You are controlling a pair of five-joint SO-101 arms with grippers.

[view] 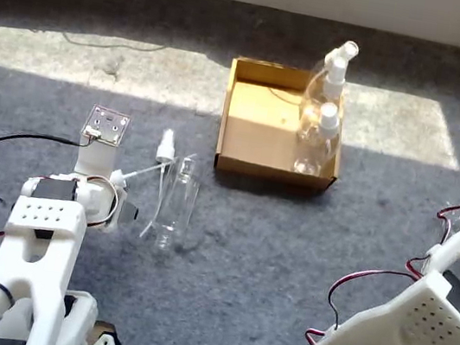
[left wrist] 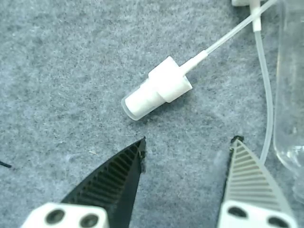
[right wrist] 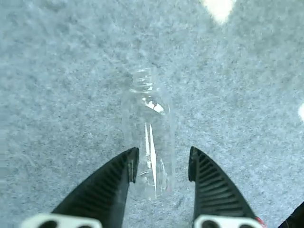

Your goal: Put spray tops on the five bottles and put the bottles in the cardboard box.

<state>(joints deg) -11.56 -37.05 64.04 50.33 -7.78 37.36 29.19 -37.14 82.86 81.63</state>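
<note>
grey carpet (view: 242, 262), cardboard box (view: 274, 172) at 12 o'clock | left gripper (left wrist: 189, 139) spread wide over spray top (left wrist: 159, 90) | right gripper (right wrist: 163, 149) part open, straddling bottle (right wrist: 147, 123)

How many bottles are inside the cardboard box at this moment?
3. All are along the cardboard box's right wall, spray tops on: two far bottles at the back corner, near bottle just in front. None seems hidden.

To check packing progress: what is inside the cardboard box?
Inside the cardboard box: a nearer bottle and two farther bottles, all with white spray tops, by its right wall. Its front wall hides a strip of floor.
</note>
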